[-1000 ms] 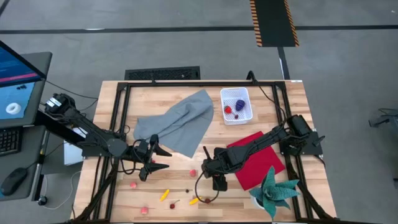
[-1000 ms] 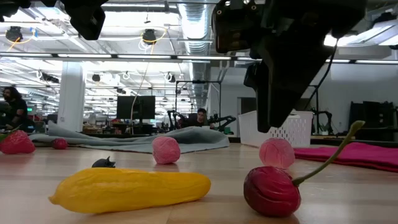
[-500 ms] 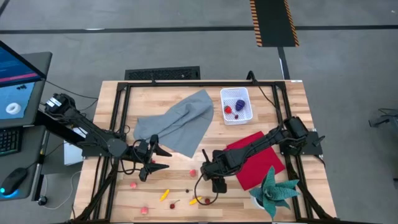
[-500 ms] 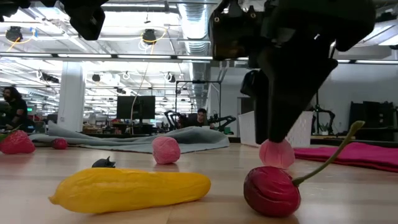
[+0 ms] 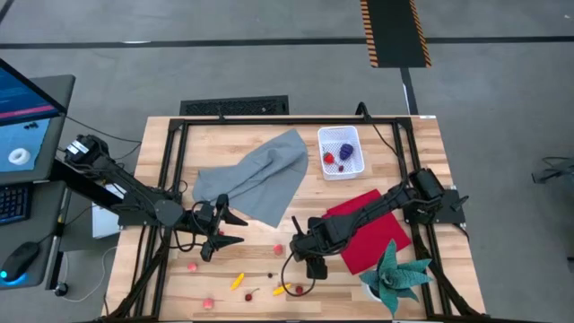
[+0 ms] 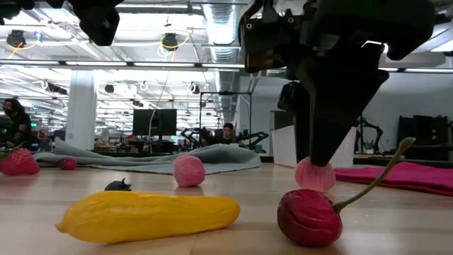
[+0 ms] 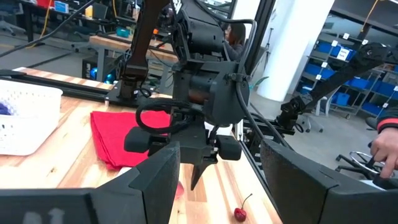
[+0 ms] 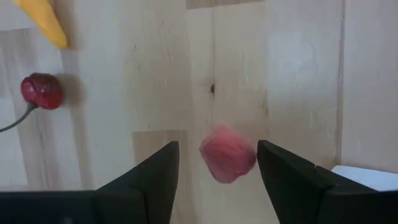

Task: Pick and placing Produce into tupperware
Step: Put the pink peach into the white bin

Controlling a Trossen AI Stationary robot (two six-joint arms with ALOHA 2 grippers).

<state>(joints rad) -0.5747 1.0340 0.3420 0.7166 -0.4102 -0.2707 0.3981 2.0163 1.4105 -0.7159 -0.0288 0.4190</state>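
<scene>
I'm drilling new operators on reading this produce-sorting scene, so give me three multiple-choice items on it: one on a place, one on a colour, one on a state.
1. Where is the pink berry relative to the right gripper?
A. between its fingers
B. inside the tub
C. on the red cloth

2. What colour is the cloth beside the white tub?
A. yellow
B. grey
C. green

3. How do the right gripper's fingers stand?
A. clamped on a cherry
B. shut, holding nothing
C. apart, either side of the berry

Answers:
1 A, the right wrist view shows the berry in the gap.
2 B, the high view shows a grey cloth left of the tub.
3 C, space shows on both sides of the berry.
</scene>
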